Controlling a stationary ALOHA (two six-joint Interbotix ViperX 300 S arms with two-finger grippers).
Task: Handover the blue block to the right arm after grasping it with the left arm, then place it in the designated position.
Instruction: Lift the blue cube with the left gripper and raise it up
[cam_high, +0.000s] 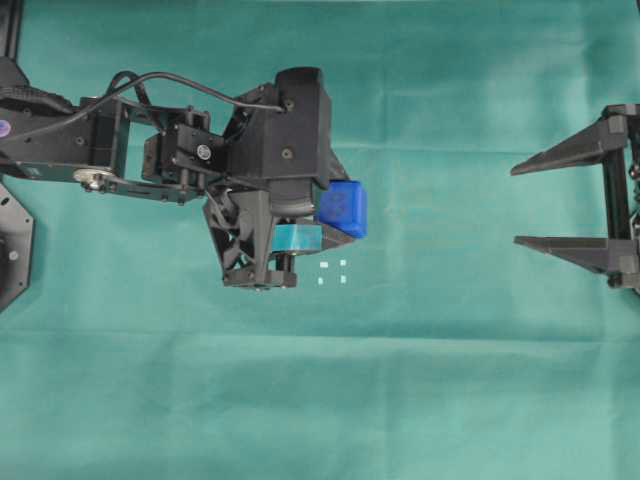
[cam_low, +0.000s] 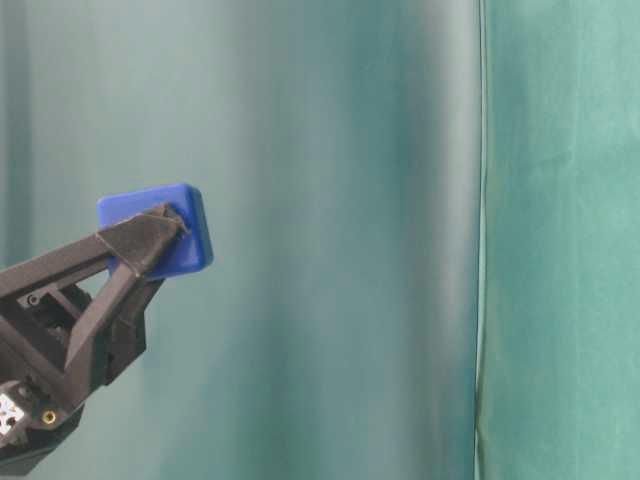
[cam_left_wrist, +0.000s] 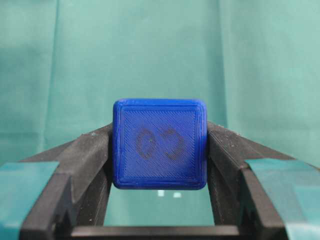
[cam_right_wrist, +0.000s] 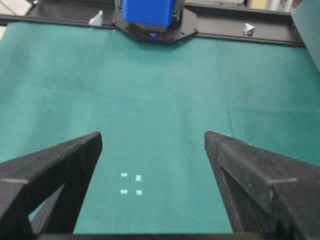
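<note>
My left gripper (cam_high: 335, 215) is shut on the blue block (cam_high: 343, 208) and holds it off the green cloth, pointing right. In the left wrist view the block (cam_left_wrist: 160, 144) fills the gap between the black fingers (cam_left_wrist: 90, 155), and a dark round mark shows on its face. At table level a fingertip overlaps the block (cam_low: 192, 235). The designated position (cam_high: 333, 273), several tiny white marks, lies bare just below the block. It also shows between the right fingers (cam_right_wrist: 131, 184). My right gripper (cam_high: 515, 205) stands open and empty at the right edge, facing the block (cam_right_wrist: 147, 10).
Green cloth (cam_high: 320, 400) covers the table. The left arm's body and cable (cam_high: 150, 140) stretch to the left edge. A black mounting plate (cam_high: 12, 250) sits at the left. A black frame rail (cam_right_wrist: 240, 35) runs along the table's left side.
</note>
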